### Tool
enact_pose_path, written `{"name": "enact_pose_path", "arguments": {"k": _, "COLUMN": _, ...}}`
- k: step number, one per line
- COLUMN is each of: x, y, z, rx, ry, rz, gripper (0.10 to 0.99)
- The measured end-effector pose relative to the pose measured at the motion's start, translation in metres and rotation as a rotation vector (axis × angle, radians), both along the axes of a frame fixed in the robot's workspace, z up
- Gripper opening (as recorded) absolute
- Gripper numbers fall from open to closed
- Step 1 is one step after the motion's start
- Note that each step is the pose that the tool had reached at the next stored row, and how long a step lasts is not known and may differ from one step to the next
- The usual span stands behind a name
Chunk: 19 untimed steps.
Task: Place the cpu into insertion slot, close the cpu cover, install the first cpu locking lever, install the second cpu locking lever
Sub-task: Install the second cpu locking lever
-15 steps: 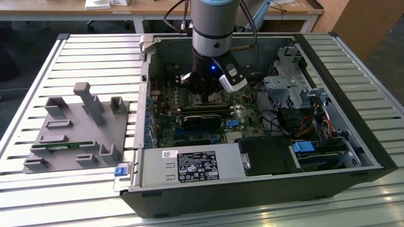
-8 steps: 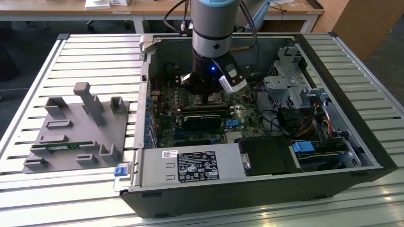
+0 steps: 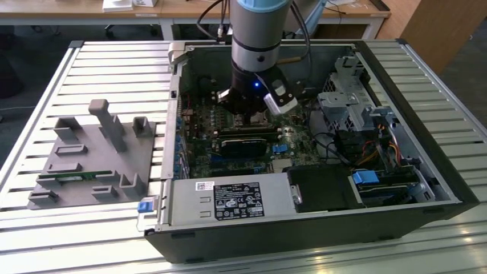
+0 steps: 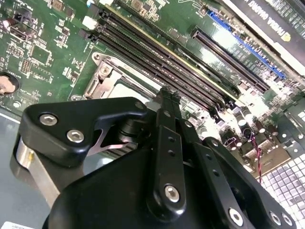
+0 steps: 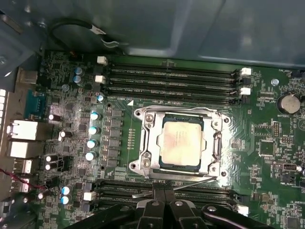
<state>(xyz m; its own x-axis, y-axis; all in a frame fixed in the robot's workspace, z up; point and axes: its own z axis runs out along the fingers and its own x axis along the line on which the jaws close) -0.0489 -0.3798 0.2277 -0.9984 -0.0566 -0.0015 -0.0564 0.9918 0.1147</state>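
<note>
The cpu [image 5: 181, 143], a pale silvery square chip, lies flat in the insertion slot [image 5: 157, 143] on the green board. The cpu cover [image 5: 145, 138], a silvery frame, lies down around the chip. A thin metal locking lever [image 5: 190, 180] runs along the socket side nearest my fingers, and its free end sticks out past the corner. My gripper [image 5: 164, 194] is shut with its black fingertips [image 4: 167, 95] pressed together just beside that lever; I cannot tell if they touch it. In the exterior view the gripper [image 3: 255, 117] hangs low inside the open computer case.
Long black memory slots [image 5: 171, 81] flank the socket on two sides. Blue-topped capacitors [image 5: 93, 129] and a coin battery [image 5: 288, 102] stand nearby. The case holds a power supply [image 3: 228, 200], a drive cage [image 3: 346, 103] and cables. A grey fixture tray [image 3: 91, 154] sits at the exterior view's left.
</note>
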Motion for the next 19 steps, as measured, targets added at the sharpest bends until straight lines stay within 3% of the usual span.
{"name": "enact_pose_path", "arguments": {"k": 7, "x": -0.0058, "y": -0.0033, "z": -0.0005, "rx": 0.004, "ry": 0.0, "rz": 0.0, "gripper": 0.106}}
{"name": "enact_pose_path", "arguments": {"k": 12, "x": -0.0068, "y": -0.0041, "z": -0.0068, "rx": 0.008, "ry": 0.0001, "rz": 0.0, "gripper": 0.106}}
{"name": "enact_pose_path", "arguments": {"k": 19, "x": -0.0086, "y": -0.0114, "z": -0.0091, "rx": 0.039, "ry": 0.0001, "rz": 0.0, "gripper": 0.106}}
